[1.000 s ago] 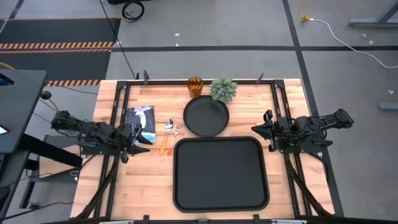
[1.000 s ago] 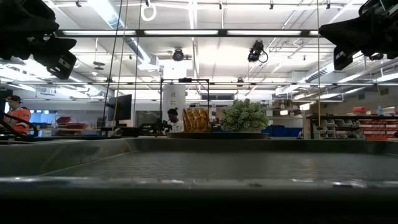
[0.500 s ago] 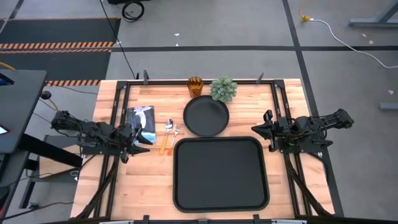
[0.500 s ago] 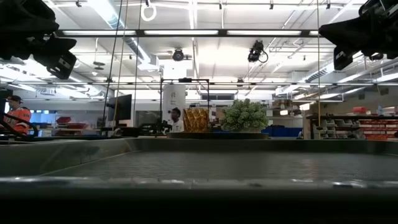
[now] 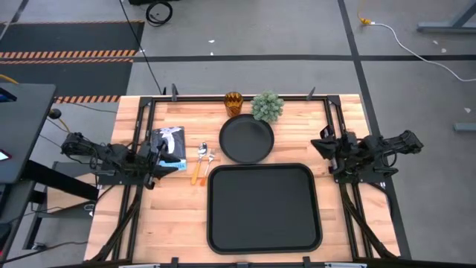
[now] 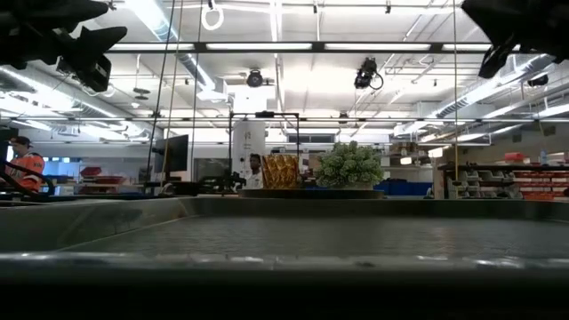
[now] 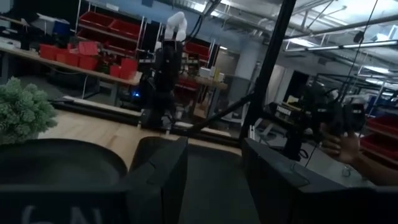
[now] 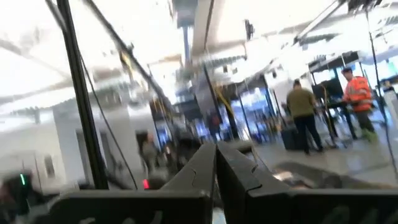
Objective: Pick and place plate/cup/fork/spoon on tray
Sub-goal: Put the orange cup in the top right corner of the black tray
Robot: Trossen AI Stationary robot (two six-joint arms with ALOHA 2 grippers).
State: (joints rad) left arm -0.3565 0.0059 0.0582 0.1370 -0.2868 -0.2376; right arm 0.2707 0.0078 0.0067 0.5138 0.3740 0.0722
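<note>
The round black plate point(image 5: 246, 139) lies on the wood table just beyond the far edge of the large black tray point(image 5: 262, 208). The amber cup point(image 5: 233, 102) stands at the far edge, beside the green plant point(image 5: 267, 106). The orange-handled spoon point(image 5: 198, 165) and the silver fork point(image 5: 211, 157) lie side by side to the left of the plate. My left gripper point(image 5: 169, 165) is open point(image 7: 214, 186) and empty, left of the utensils and above the table. My right gripper point(image 5: 321, 144) is shut point(image 8: 216, 174) and empty, right of the plate.
A blue-and-white packet point(image 5: 169, 144) lies under the left gripper's far side. A black frame rail point(image 5: 245, 97) runs around the table. In the low view the cup point(image 6: 281, 171) and the plant point(image 6: 351, 165) stand behind the tray's rim point(image 6: 284, 262). People show in the room beyond.
Both grippers have risen and tipped upward. My left gripper has gone a little toward the far edge. My right gripper has drawn back toward the table's right and far edges. The plate, cup, fork, spoon and tray have stayed where they were.
</note>
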